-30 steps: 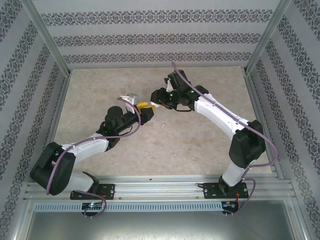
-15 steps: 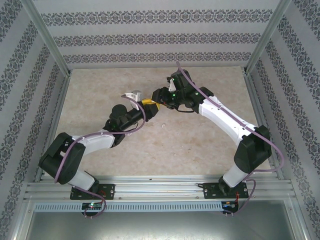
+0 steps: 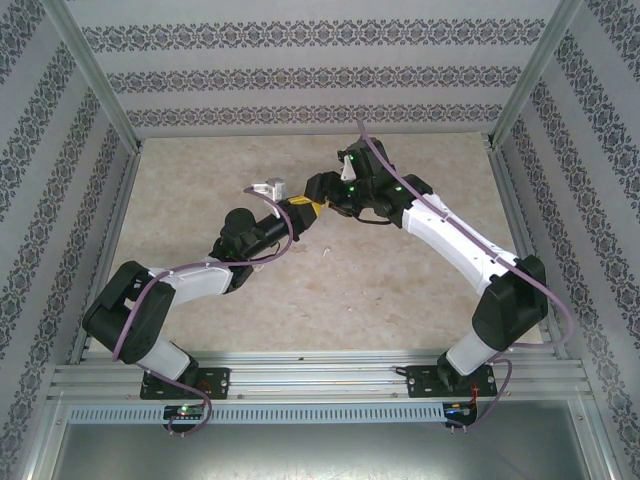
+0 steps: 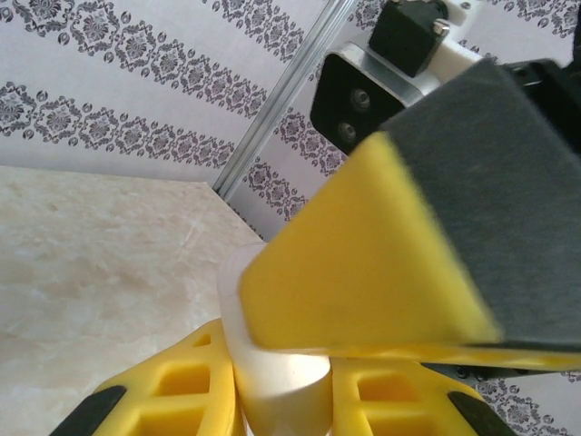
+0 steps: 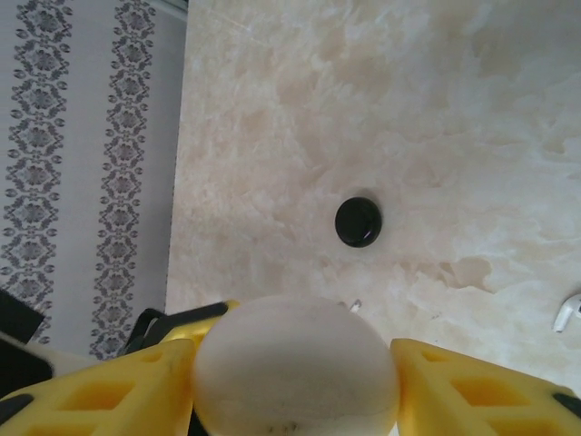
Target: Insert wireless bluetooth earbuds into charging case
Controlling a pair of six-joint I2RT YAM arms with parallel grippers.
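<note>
Top external view: the two arms meet over the middle of the desk (image 3: 400,290), with the left hand (image 3: 300,213) and the right hand (image 3: 322,193) tip to tip around one small pale object. That object is the white charging case (image 5: 295,363), a smooth, matte, egg-rounded shell, creamy rather than pure white, with a few faint dark specks near its lower edge.

From the left wrist, the left hand's yellow fingers (image 4: 182,400) sit tight against both sides of the case, so this hand is closed on it. They are ribbed, hollow-celled plastic with black outer sides. A broad pad of the right hand crosses in front, spongy yellow on its face and dark grey felt-like on its back.

From the right wrist, the right hand's yellow fingers (image 5: 109,391) flank the case very closely. Whether they press it or stand just clear, I cannot tell.

One white earbud (image 5: 567,313) lies on the desk well apart from the case, at the right edge of the right wrist view. It is tiny, glossy and curved, with a short stem. A black disc (image 5: 359,222), round and shiny with a soft highlight, lies flat on the desk beyond the case. The desk top is beige with cloudy marble veining. The surrounding walls are pale with bands of grey damask print.
</note>
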